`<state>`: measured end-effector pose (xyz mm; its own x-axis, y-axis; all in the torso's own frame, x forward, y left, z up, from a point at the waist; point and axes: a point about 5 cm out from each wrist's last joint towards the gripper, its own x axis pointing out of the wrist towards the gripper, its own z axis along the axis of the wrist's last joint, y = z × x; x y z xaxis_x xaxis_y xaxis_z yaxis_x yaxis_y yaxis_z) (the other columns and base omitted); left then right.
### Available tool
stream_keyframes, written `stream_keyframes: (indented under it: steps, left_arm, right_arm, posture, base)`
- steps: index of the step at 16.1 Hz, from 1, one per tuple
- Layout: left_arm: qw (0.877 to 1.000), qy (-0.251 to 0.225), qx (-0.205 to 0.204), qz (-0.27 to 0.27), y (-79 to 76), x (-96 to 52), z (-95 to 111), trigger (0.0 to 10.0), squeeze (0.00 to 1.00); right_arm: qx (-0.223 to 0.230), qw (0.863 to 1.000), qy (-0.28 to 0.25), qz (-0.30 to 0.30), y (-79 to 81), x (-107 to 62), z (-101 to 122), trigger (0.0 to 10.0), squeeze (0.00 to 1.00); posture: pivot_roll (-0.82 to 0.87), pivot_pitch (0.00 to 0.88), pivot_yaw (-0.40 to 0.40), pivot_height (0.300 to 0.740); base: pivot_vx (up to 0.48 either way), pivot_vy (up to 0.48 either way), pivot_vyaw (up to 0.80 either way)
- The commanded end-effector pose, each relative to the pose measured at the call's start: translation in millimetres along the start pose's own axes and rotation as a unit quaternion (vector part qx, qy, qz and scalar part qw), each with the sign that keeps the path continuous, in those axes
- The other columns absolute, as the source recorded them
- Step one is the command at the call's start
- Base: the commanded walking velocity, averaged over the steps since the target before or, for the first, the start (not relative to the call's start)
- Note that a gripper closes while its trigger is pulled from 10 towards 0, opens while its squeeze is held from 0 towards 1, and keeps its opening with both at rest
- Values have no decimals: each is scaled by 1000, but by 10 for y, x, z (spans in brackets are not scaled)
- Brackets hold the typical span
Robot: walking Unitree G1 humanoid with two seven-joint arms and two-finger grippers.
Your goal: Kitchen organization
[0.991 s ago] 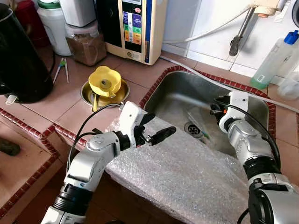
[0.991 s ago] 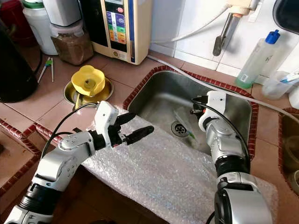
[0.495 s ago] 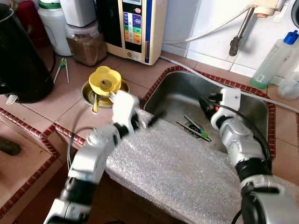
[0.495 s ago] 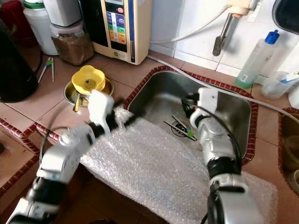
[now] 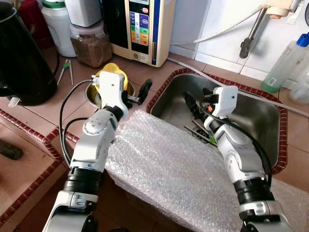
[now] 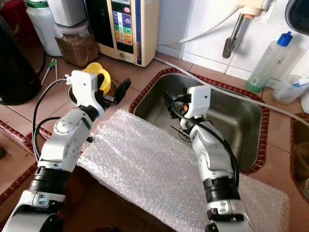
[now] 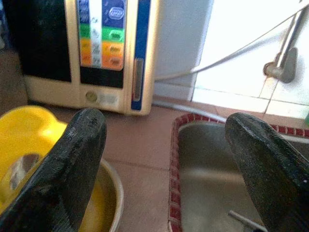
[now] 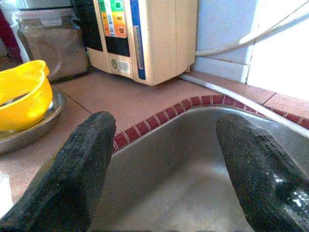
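The left arm has swung toward the counter's back and the right arm to the left since a second ago. Left gripper (image 7: 164, 159), fingers spread and holding nothing, now hovers beside the yellow bowl (image 5: 110, 72) in its metal dish (image 7: 112, 198). Right gripper (image 8: 164, 169), also spread, hangs over the sink (image 5: 251, 116), near the utensils (image 5: 200, 133) by the drain. Bubble wrap (image 5: 183, 174) covers the counter's front edge.

Tiled counter (image 5: 145, 72), bubble wrap (image 5: 183, 169), metal bowl (image 6: 72, 96), kettle (image 5: 21, 53)
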<state>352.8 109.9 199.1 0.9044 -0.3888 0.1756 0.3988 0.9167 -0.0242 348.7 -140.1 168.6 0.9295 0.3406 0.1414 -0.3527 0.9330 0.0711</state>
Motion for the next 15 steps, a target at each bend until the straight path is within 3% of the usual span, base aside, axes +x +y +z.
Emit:
stream_keyframes:
  steps: [1, 3, 4, 5, 7, 9, 11, 12, 15]
  left_arm:
    - [1000, -14, 7, -2, -61, 43, 68, 10000, 1000]
    - [1000, -25, 15, 4, -76, 55, 111, 10000, 1000]
    - [998, -45, 26, 36, -17, 75, 228, 10000, 906]
    - [996, -47, 42, 69, 64, 77, 282, 10000, 714]
    - [988, -40, 52, 137, 244, 19, 335, 10000, 0]
    - [981, -8, 67, 181, 381, -73, 267, 10000, 0]
    - [977, 37, 46, 206, 438, -161, 151, 10000, 0]
    - [976, 75, 42, 200, 406, -209, 66, 10000, 0]
    - [973, 111, 30, 200, 344, -284, -28, 10000, 0]
  right_arm:
    - [-4, 1000, -8, 9, 41, -7, 64, 10000, 1000]
    - [-4, 1000, -8, 10, 60, -19, 68, 10000, 1000]
    - [-2, 1000, -9, 13, 75, -24, 75, 10000, 1000]
    - [5, 1000, -11, 21, 100, -23, 85, 10000, 1000]
    - [9, 999, -8, 39, 159, -32, 98, 10000, 1000]
    - [12, 998, -4, 55, 217, -49, 85, 10000, 1000]
    - [8, 998, 4, 69, 268, -69, 59, 10000, 1000]
    - [12, 997, 5, 80, 301, -78, 65, 10000, 1000]
    - [21, 993, 6, 113, 384, -90, 83, 10000, 1000]
  posture:
    - [-2, 92, -27, 740]
    - [-2, 91, -29, 740]
    - [-1, 89, -30, 740]
    - [-2, 89, -30, 740]
    - [0, 88, -32, 740]
    - [5, 87, -34, 740]
    - [6, 86, -39, 740]
    - [10, 86, -41, 740]
    - [15, 88, -44, 740]
  base:
    - [0, 0, 0]
    - [0, 0, 0]
    - [0, 0, 0]
    - [0, 0, 0]
    - [0, 0, 0]
    - [0, 0, 0]
    - [0, 0, 0]
    - [0, 0, 0]
    - [0, 0, 0]
